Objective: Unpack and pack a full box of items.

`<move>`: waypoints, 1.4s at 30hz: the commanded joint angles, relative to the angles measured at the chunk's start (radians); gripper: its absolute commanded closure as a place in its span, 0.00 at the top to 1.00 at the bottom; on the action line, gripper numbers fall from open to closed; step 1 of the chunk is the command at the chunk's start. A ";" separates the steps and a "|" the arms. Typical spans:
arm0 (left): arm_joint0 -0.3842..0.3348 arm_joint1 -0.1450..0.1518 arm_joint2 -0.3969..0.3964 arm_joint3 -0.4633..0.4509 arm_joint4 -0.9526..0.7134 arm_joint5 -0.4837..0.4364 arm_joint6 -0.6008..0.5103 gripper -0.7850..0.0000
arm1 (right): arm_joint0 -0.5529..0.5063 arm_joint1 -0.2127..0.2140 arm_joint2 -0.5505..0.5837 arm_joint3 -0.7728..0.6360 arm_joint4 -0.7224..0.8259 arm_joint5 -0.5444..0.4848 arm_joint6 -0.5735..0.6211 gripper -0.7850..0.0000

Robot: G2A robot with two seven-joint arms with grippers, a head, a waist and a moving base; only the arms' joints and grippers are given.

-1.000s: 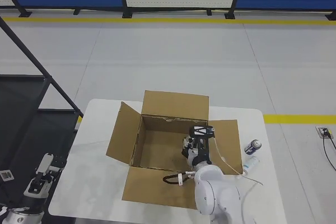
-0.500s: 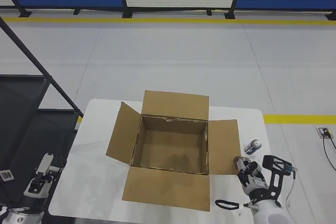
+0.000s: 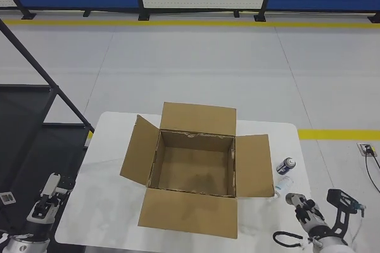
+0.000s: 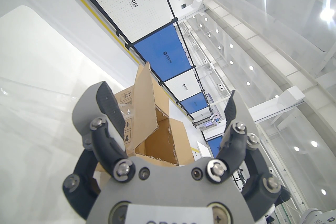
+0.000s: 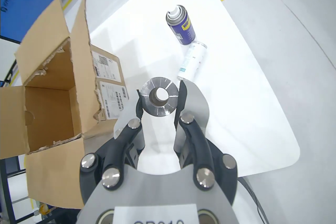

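Right wrist view: right gripper (image 5: 160, 97), fingers pinching a silver roll (image 5: 163, 107) by its curved sides. The roll's flat end and centre hole face the wrist, so its axis runs along the fingers. It hangs over bare worktop (image 5: 236, 104), outside the box (image 5: 52, 109). Just beyond the fingertips a white bottle (image 5: 191, 61) lies on its side. A blue spray can (image 5: 181, 25) is past that; cannot tell if the two touch.

Left wrist view: left gripper (image 4: 168, 101), fingers spread wide, nothing between them. The box stands well ahead with one flap raised.

Top view: box mid-frame, flaps open. Right gripper is at lower right, beside the box and below the bottle and can. Left gripper is at lower left, off the worktop's edge and well apart.

Judgement: an unpacking set-down for the right arm. Lowered with the fingers nearly level, the roll would not land squarely on its flat end. The bottle is near and could roll if nudged.
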 commanded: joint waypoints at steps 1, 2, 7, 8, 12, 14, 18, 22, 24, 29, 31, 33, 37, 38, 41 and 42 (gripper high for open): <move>0.000 0.000 0.000 0.000 0.000 0.000 0.000 1.00 | 0.057 0.005 -0.029 0.061 -0.093 0.025 0.045 0.00; 0.000 0.000 0.000 0.000 0.000 0.000 0.000 1.00 | 0.092 0.006 -0.047 0.090 -0.124 0.041 0.066 0.00; 0.000 0.000 0.000 0.000 0.000 0.000 0.000 1.00 | 0.228 0.013 -0.091 0.229 -0.245 0.076 0.154 0.00; 0.000 0.000 0.000 0.000 0.000 0.000 0.000 1.00 | 0.250 0.014 -0.094 0.254 -0.263 0.090 0.169 0.00; 0.000 0.000 0.000 0.000 0.000 0.000 0.000 1.00 | 0.322 0.017 -0.106 0.332 -0.311 0.119 0.212 0.00; 0.000 0.000 0.000 0.000 0.000 0.000 0.000 1.00 | 0.340 0.017 -0.100 0.356 -0.314 0.133 0.219 0.00; 0.000 0.000 0.000 0.000 0.000 0.000 0.000 1.00 | 0.352 0.019 -0.085 0.390 -0.316 0.148 0.226 0.00; 0.000 0.000 0.000 0.000 0.000 0.000 0.000 1.00 | 0.363 0.021 -0.077 0.421 -0.316 0.165 0.236 0.00; 0.000 0.000 0.000 0.000 0.000 0.000 0.000 1.00 | 0.368 0.021 -0.066 0.436 -0.304 0.172 0.229 0.00; 0.000 0.000 0.000 0.000 0.000 0.000 0.000 1.00 | 0.378 0.023 -0.048 0.480 -0.293 0.179 0.213 0.00; 0.000 0.000 0.000 0.000 0.000 0.000 0.000 1.00 | 0.384 0.024 -0.050 0.497 -0.290 0.181 0.209 0.00; 0.000 0.000 0.000 0.000 0.000 0.000 0.000 1.00 | 0.392 0.024 -0.051 0.516 -0.296 0.189 0.206 0.00; 0.000 0.000 0.000 0.000 0.000 0.000 0.000 1.00 | 0.406 0.026 -0.052 0.543 -0.282 0.176 0.202 0.00; 0.000 0.000 0.000 0.000 0.000 0.000 0.000 1.00 | 0.408 0.026 -0.050 0.550 -0.279 0.175 0.201 0.10; 0.000 0.000 0.000 0.000 0.000 0.000 0.000 1.00 | 0.414 0.027 -0.048 0.562 -0.272 0.173 0.197 0.29; 0.000 0.000 0.000 0.000 0.000 0.000 0.000 1.00 | 0.416 0.028 -0.048 0.564 -0.271 0.173 0.197 0.42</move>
